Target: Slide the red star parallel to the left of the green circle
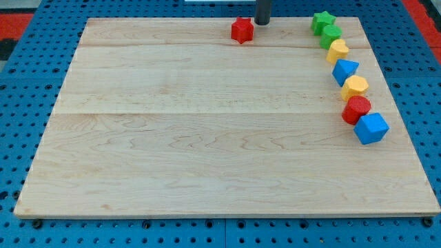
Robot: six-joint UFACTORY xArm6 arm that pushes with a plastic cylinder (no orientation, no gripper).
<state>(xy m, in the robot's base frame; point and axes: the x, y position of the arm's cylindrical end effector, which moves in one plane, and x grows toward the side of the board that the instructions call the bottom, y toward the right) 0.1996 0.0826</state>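
The red star (pixel 242 30) lies near the top edge of the wooden board, a little right of the middle. My tip (pixel 262 23) stands just to the star's upper right, close to it with a small gap showing. The green circle (pixel 331 35) lies at the top right, just below the green star (pixel 322 21). The red star is well to the left of the green circle, at about the same height in the view.
A curved line of blocks runs down the view's right side: yellow heart (pixel 337 49), blue triangle (pixel 344 70), yellow hexagon (pixel 355 87), red circle (pixel 357 109), blue cube (pixel 372 128). The wooden board (pixel 207 138) rests on a blue pegboard.
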